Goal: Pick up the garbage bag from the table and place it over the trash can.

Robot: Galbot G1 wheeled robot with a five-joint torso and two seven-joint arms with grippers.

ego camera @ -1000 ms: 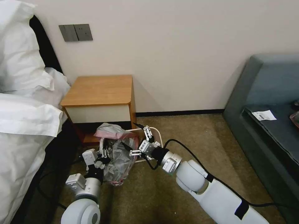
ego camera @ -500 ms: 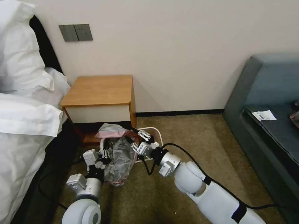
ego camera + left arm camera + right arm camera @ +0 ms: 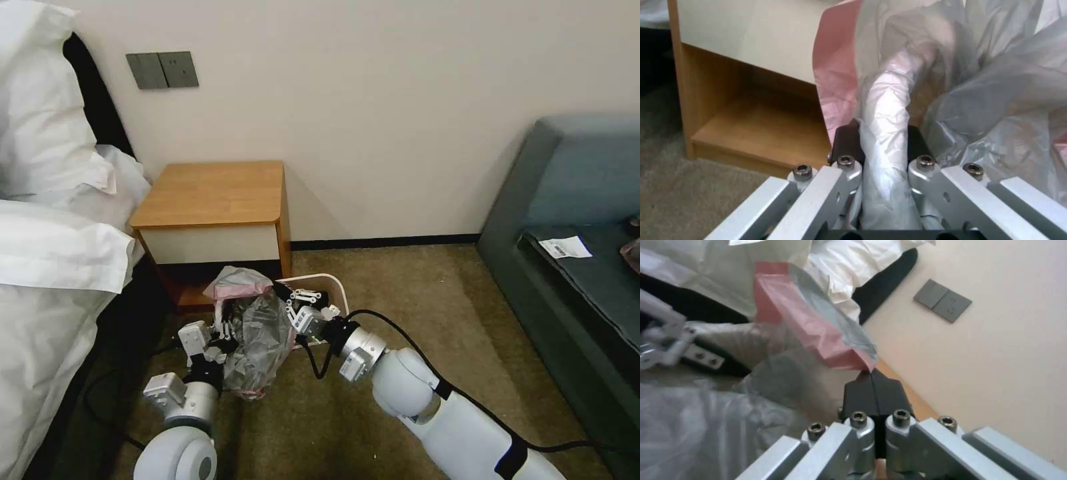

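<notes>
Grey plastic: the garbage bag point(image 3: 257, 337) hangs bunched over the trash can point(image 3: 327, 288), off the surface point(image 3: 212, 193).
Left end effector point(image 3: 882, 140): pinching a rolled fold, anchoring that side.
Right end effector point(image 3: 874, 386): pressed together on the pink rim, seemingly to stretch it across.

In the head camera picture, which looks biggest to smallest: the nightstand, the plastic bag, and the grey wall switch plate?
1. The table, clearly largest.
2. The garbage bag, crumpled between both grippers, so its true spread is unsure.
3. The wall switch plate, smallest, though it is farthest from the camera.
</notes>
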